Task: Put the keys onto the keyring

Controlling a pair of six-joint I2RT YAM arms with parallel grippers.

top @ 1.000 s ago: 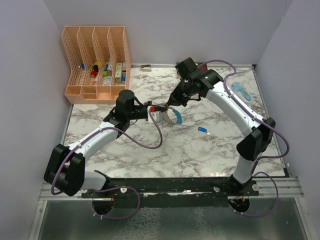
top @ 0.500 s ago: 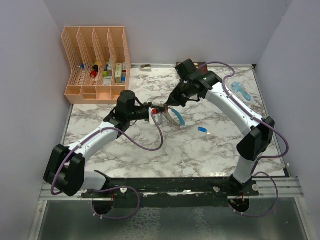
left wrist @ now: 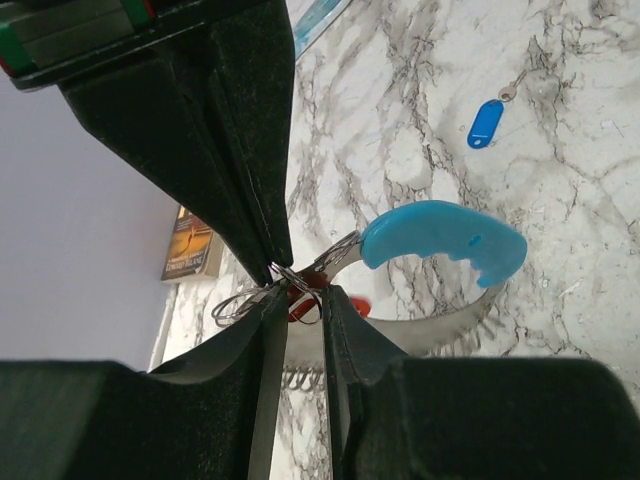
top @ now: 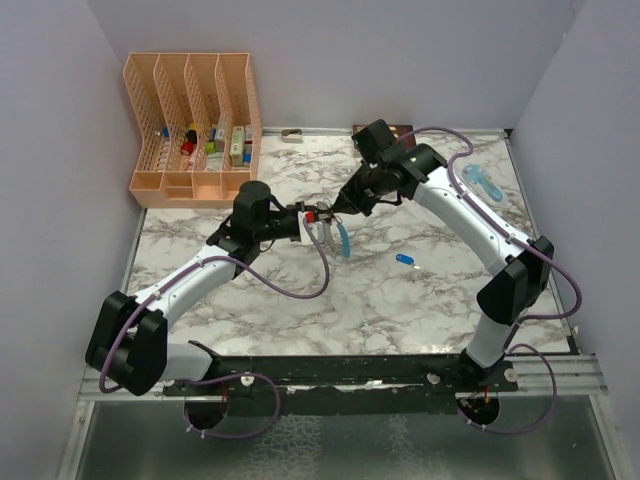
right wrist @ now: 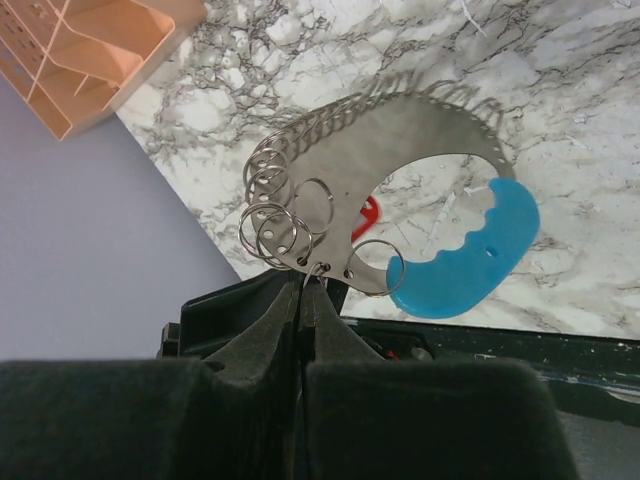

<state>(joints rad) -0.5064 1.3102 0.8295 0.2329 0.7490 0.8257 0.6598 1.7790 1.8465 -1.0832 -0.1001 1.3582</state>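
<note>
Above the white marble-patterned table (top: 400,310), the left gripper (top: 306,218) and right gripper (top: 336,208) meet nearly tip to tip. A small red-tagged key (top: 313,214) sits between them, and the grey metal keyring with a curved light-blue strap (top: 341,238) hangs just beneath. A dark blue-tagged key (top: 405,260) lies on the table well apart to the right, and a peach plastic slotted organiser (top: 240,85) stands at the far left corner.

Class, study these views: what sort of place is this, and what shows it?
Probably a lab robot test bench: a left arm and right arm bolted at the edge of a marble-patterned table, plain walls boxing it in, and an orange rack of small items.
</note>
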